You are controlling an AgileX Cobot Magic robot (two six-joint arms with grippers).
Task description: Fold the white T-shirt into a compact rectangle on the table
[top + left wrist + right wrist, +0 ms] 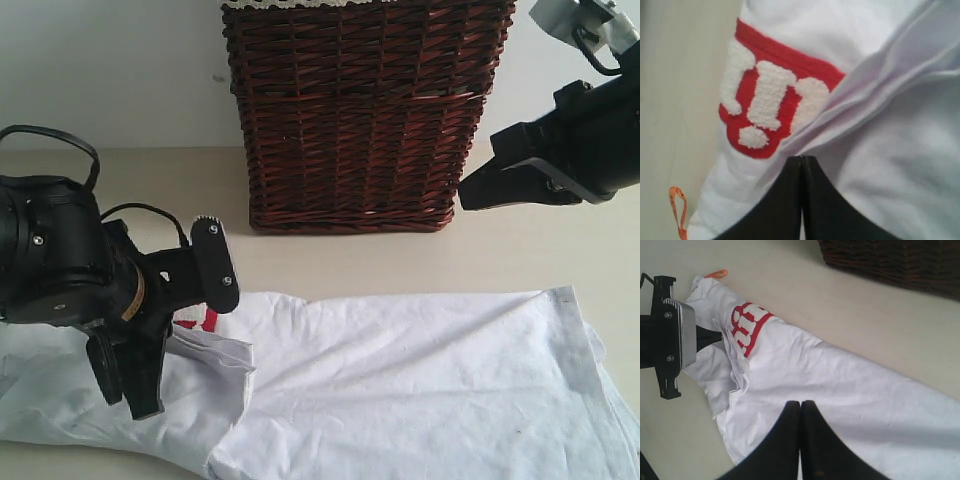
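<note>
The white T-shirt (400,380) lies spread across the table (340,262), with a bunched fold at its left end. Its fuzzy white letters in red (765,107) show beside that fold, and also as the letters (746,322) in the right wrist view. A small orange tag (677,212) hangs at the shirt's edge. My left gripper (145,405) points down into the fold. Its jaws are shut, and a crease of cloth runs straight into the tips of the left gripper (801,158). My right gripper (465,198) hovers shut and empty above the shirt's right part, clear of the cloth (840,385).
A dark brown wicker basket (360,110) stands at the back middle of the table, just behind the shirt. Bare table shows between basket and shirt and along the far left. The shirt's right edge runs out of the exterior view.
</note>
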